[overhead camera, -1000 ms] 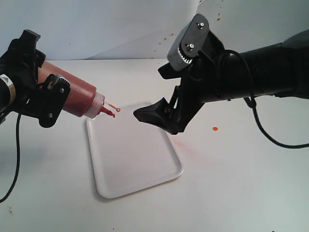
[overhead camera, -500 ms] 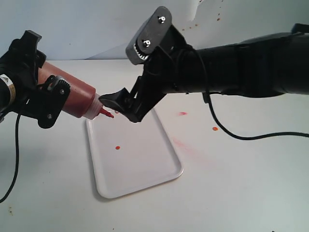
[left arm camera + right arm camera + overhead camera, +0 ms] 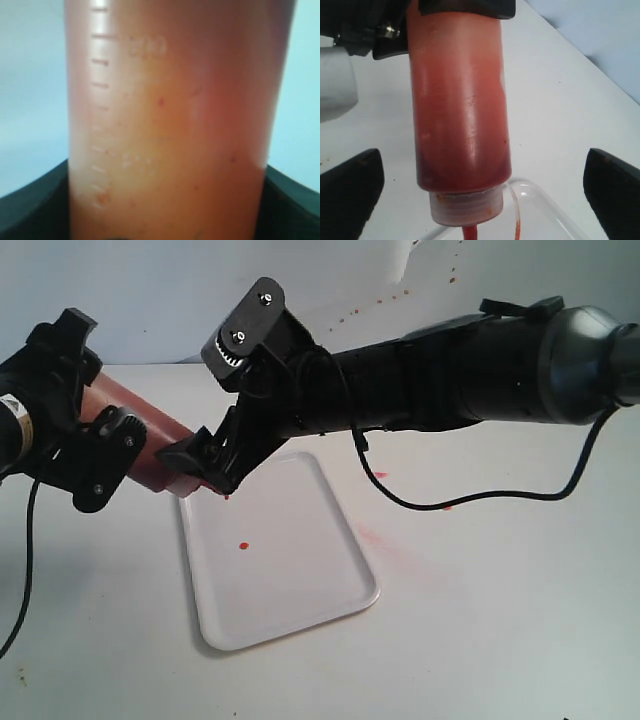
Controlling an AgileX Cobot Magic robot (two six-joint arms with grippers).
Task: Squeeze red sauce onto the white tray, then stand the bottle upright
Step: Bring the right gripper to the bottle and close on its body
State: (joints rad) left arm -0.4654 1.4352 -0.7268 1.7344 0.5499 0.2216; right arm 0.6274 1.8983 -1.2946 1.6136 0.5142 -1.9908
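Note:
The orange-red squeeze bottle (image 3: pixel 165 435) is held tilted, nozzle down over the far left corner of the white tray (image 3: pixel 290 580). My left gripper (image 3: pixel 95 415) is shut on its body, which fills the left wrist view (image 3: pixel 170 120). My right gripper (image 3: pixel 200 472) reaches across and is open. Its fingers (image 3: pixel 350 195) stand wide on either side of the bottle (image 3: pixel 462 125) near its white collar, not touching it. A small round blob of red sauce (image 3: pixel 244 544) lies on the tray. The red nozzle (image 3: pixel 470 232) points at the tray corner (image 3: pixel 560 215), with the thin tether (image 3: pixel 515 215) hanging beside it.
Faint pinkish smears (image 3: pixel 375 537) mark the table right of the tray, and a small orange spot (image 3: pixel 445 507) lies further right. The right arm's black cable (image 3: pixel 470 502) loops down over the table. Tiny orange splatters (image 3: pixel 380 300) dot the back wall.
My right arm has swung left across the tray until its open fingers flank the bottle's nozzle end. A red blob landed on the tray. The left gripper kept hold of the bottle.

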